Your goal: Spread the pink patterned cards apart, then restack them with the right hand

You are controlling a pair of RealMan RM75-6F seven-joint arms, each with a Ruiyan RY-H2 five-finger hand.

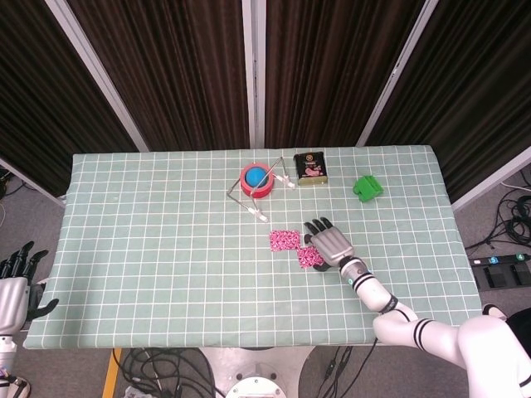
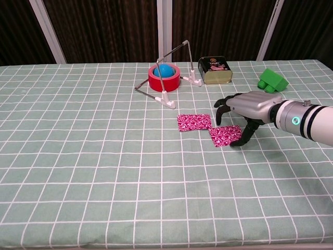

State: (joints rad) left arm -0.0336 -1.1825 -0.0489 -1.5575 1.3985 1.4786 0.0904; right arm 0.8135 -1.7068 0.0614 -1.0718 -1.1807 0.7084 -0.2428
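two pink patterned cards [image 2: 194,122] [image 2: 225,135] flat on the green checked cloth [image 2: 93,156], corners touching mid-table. right hand [image 2: 248,109] over the nearer card, fingers spread, tips down on its right edge, gripping nothing. left hand [image 1: 15,290] off the table edge, fingers apart, empty.
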